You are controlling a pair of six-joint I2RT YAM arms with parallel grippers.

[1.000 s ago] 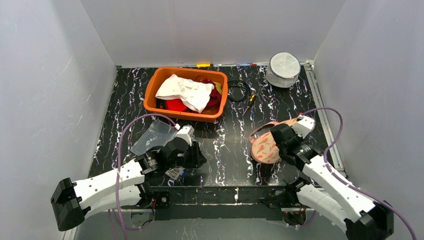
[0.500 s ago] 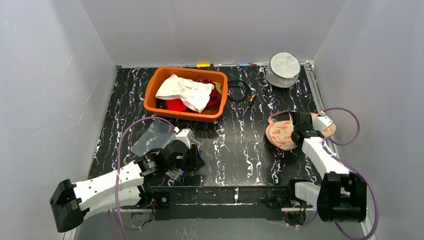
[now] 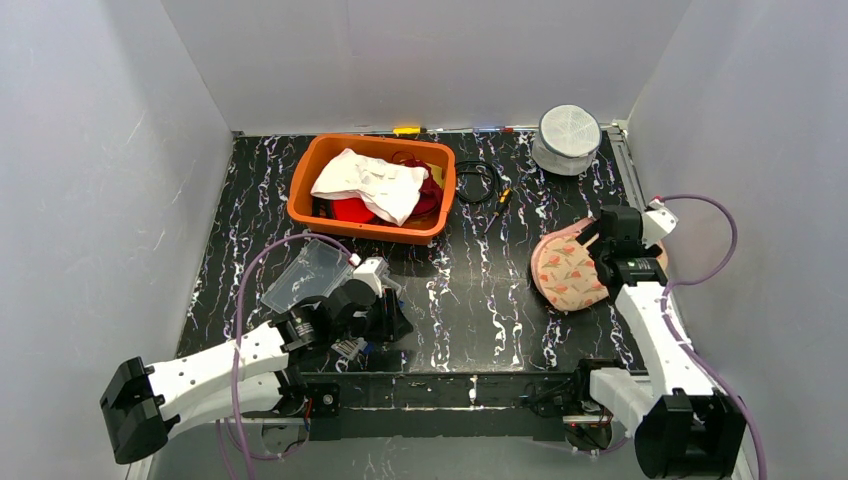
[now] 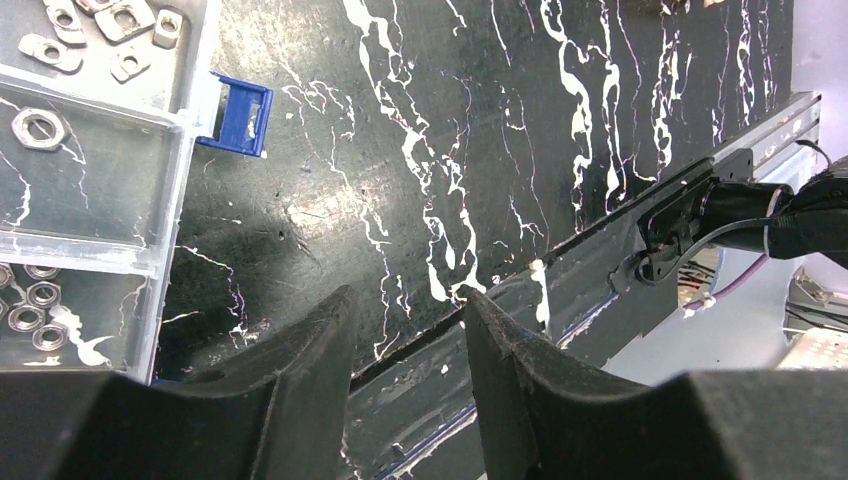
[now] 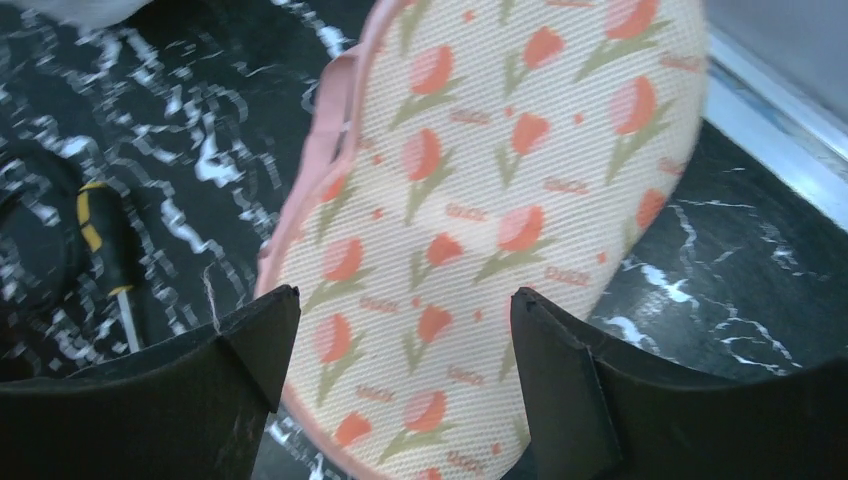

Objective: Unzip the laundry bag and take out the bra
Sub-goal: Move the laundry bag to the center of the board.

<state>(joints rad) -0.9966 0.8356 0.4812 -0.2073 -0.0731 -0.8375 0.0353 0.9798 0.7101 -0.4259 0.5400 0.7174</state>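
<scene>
White walls enclose the black table (image 3: 470, 310), where the bra (image 3: 568, 272) lies by the right edge beneath the right gripper (image 5: 400, 310), jaws wide and empty; lifting straight up should avoid snagging fabric, while the left gripper (image 4: 405, 310) hovers, jaws half-parted, empty.

Left arm (image 3: 215, 362): white shells, black joints.
Right arm (image 3: 655, 325): same.
Cables (image 3: 237, 310): purple loops.
Right gripper (image 5: 400, 300): matte black fingers.

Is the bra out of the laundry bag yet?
Out. The bra lies on the table, well apart from the laundry bag at the back.
</scene>
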